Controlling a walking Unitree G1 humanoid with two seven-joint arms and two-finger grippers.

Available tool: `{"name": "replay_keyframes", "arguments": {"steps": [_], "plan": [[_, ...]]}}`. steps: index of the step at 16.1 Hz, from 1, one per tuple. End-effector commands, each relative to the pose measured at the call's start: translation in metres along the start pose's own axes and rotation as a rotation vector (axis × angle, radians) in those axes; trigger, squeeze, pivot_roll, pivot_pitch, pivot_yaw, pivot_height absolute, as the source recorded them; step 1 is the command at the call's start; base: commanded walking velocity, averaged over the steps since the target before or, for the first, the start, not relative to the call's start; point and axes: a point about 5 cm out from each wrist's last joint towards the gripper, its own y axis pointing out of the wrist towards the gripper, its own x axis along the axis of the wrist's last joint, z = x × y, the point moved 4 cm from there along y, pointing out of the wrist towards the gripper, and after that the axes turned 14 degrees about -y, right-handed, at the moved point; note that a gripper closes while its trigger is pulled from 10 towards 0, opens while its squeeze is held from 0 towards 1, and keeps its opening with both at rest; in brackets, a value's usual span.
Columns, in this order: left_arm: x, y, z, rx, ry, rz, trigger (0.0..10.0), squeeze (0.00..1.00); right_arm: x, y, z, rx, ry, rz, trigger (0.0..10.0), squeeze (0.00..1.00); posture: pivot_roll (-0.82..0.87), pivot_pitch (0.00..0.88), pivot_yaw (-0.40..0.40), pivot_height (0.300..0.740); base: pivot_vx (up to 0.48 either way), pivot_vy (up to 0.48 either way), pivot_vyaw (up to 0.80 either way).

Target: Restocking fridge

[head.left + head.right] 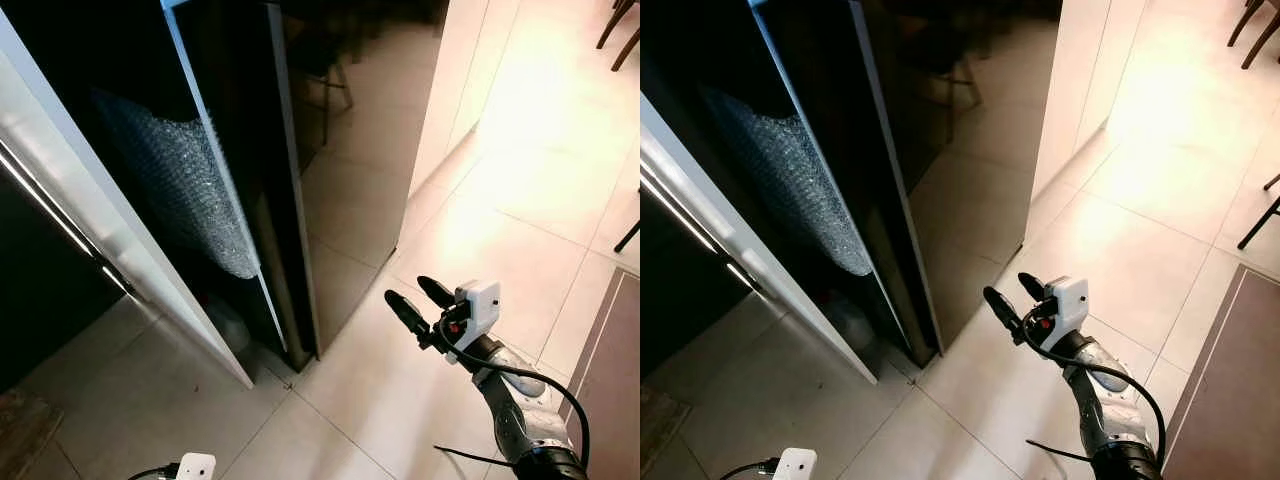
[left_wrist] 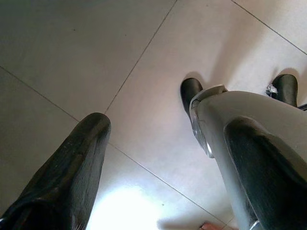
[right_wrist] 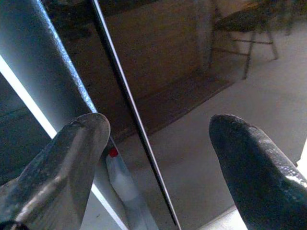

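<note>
The tall black fridge (image 1: pixel 350 150) stands on my left, and its white-edged door (image 1: pixel 110 230) is swung open toward me. Bubble wrap (image 1: pixel 190 190) hangs in the dark gap behind the door. A pale bottle (image 3: pixel 117 175) with a red cap stands at the bottom of the gap. My right gripper (image 1: pixel 418 298) is raised in front of the fridge's lower corner, open and empty, apart from the fridge. My left gripper (image 2: pixel 163 158) hangs low over the floor tiles, open, with my own feet (image 2: pixel 192 93) beyond it.
A white cabinet wall (image 1: pixel 450 90) stands just right of the fridge. Pale tiled floor (image 1: pixel 520 190) stretches ahead and to the right. Chair legs (image 1: pixel 620 30) show at the top right, and a brown surface (image 1: pixel 615 370) lies at the right edge.
</note>
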Motion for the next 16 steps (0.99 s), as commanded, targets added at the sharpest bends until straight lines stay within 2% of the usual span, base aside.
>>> {"name": "replay_keyframes", "arguments": {"steps": [1, 4, 9, 12, 13, 14, 16], "plan": [[-0.005, -0.001, 0.003, 0.013, -0.004, 0.014, 10.0, 0.00, -0.002, -0.002, 0.002, 0.000, 0.004, 0.008, 10.0, 0.00, -0.11, 0.130, 0.042, 0.740, 0.000, 0.000, 0.00], [-0.005, -0.001, 0.001, 0.012, -0.005, 0.010, 10.0, 0.00, -0.012, -0.005, -0.001, -0.037, 0.014, 0.045, 10.0, 0.00, -0.11, 0.133, 0.039, 0.740, 0.000, 0.000, 0.00], [-0.005, -0.001, 0.002, 0.017, -0.009, 0.011, 10.0, 0.00, -0.049, -0.019, -0.009, -0.159, 0.048, 0.198, 10.0, 0.00, -0.11, 0.133, 0.037, 0.740, 0.000, 0.000, 0.00], [-0.006, -0.001, 0.002, 0.017, -0.009, 0.011, 10.0, 0.00, -0.052, -0.021, -0.010, -0.175, 0.047, 0.215, 10.0, 0.00, -0.11, 0.133, 0.037, 0.740, 0.000, 0.000, 0.00], [-0.006, -0.001, 0.002, 0.018, -0.008, 0.014, 10.0, 0.00, -0.096, -0.047, -0.015, -0.337, 0.094, 0.436, 10.0, 0.00, -0.11, 0.131, 0.037, 0.740, 0.000, 0.000, 0.00], [-0.006, -0.001, 0.001, 0.018, -0.009, 0.014, 10.0, 0.00, -0.110, -0.057, -0.012, -0.364, 0.109, 0.514, 10.0, 0.00, -0.11, 0.130, 0.035, 0.740, 0.000, 0.000, 0.00], [-0.004, -0.001, 0.001, 0.019, -0.013, 0.010, 10.0, 0.00, -0.142, -0.080, 0.009, -0.371, 0.165, 0.674, 10.0, 0.00, -0.10, 0.131, 0.035, 0.740, 0.000, 0.000, 0.00]]}}
